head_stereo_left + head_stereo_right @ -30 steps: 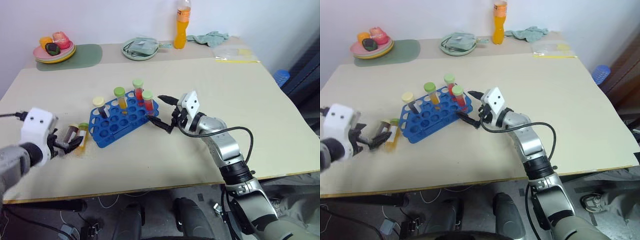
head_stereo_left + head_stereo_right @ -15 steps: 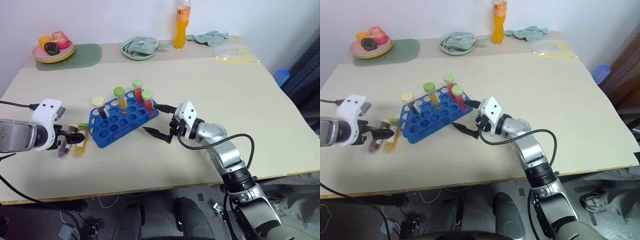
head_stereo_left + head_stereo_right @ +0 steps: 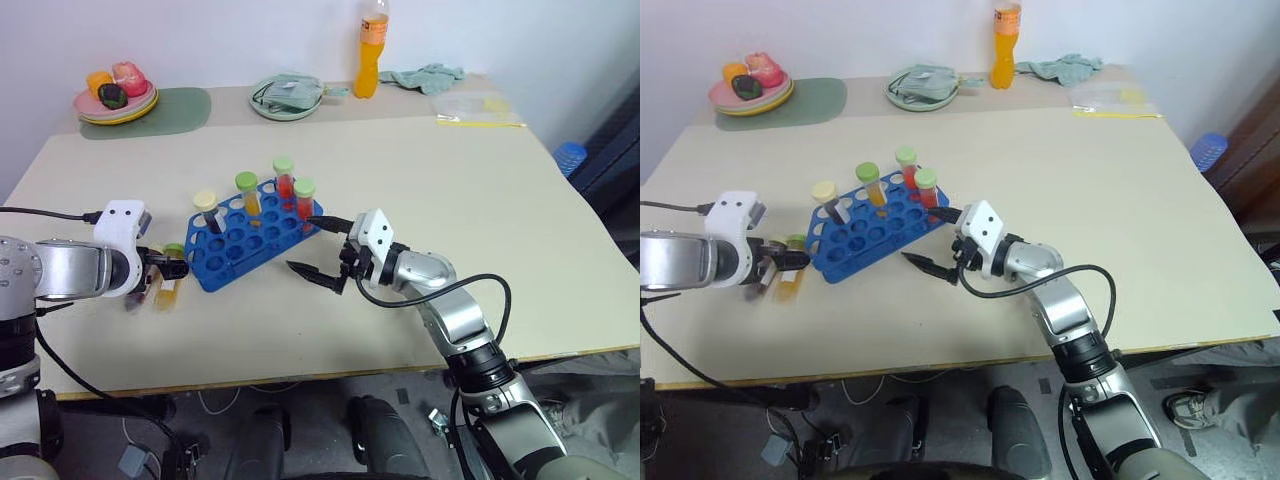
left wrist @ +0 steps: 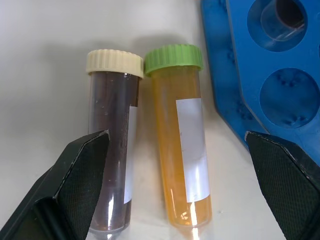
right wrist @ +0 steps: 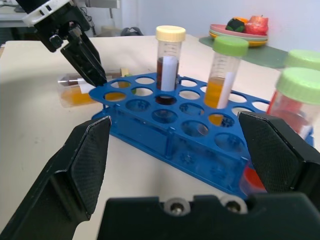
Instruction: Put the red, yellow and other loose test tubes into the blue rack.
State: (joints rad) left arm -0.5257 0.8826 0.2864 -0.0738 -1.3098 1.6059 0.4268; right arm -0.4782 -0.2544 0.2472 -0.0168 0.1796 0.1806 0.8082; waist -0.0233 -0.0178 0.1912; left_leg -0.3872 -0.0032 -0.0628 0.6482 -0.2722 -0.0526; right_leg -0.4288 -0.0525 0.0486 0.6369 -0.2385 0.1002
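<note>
Step in hand is the pickup: left gripper (image 4: 175,185) hangs wide open over two loose tubes (image 4: 182,150) beside the blue rack (image 3: 250,235). Next it should, I think, straddle only one tube and close. Right gripper (image 3: 318,248) is open, holding nothing.

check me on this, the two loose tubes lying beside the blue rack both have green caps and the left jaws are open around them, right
Not quite. Only the amber-yellow tube has a green cap; the dark maroon tube lying next to it has a cream cap, as the left wrist view shows. They do lie beside the blue rack, with the left gripper open around both.

blue rack (image 3: 245,232) holds four tubes | left pincer (image 3: 160,279) over two loose tubes (image 3: 165,281)
</note>
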